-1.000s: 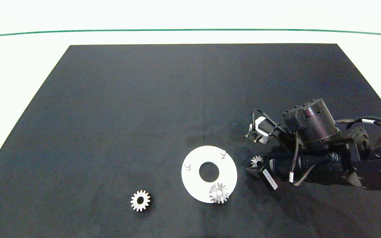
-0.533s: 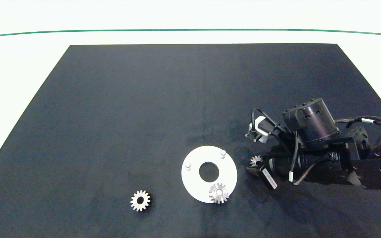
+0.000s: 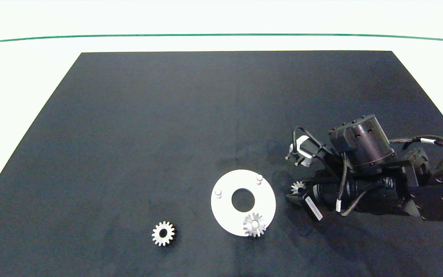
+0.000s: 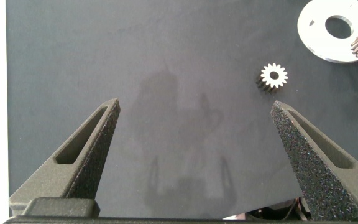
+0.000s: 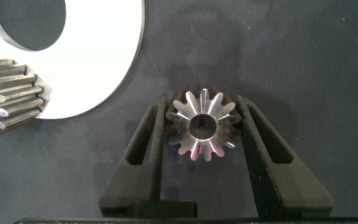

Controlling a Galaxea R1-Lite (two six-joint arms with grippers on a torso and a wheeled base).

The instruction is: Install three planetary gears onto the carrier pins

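Head view: the right gripper (image 3: 296, 192) lies low on the black mat (image 3: 167, 115), just beside the flat white round disc (image 3: 225, 215), its fingers around a small silver toothed gear (image 3: 298, 187). One seated gear (image 3: 254, 224) sits on a disc peg; two bare silvery pegs (image 3: 259, 178) stand on the disc's upper half.

Left wrist view: the left gripper (image 4: 194, 149) hangs spread wide, a loose silver gear (image 4: 273, 76) lying ahead of it.

Right wrist view: both fingers (image 5: 146, 143) press the gear's teeth.

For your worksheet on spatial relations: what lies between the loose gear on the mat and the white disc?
Nothing: only bare black mat lies between the loose gear and the white disc. Both the head view and the left wrist view show this.
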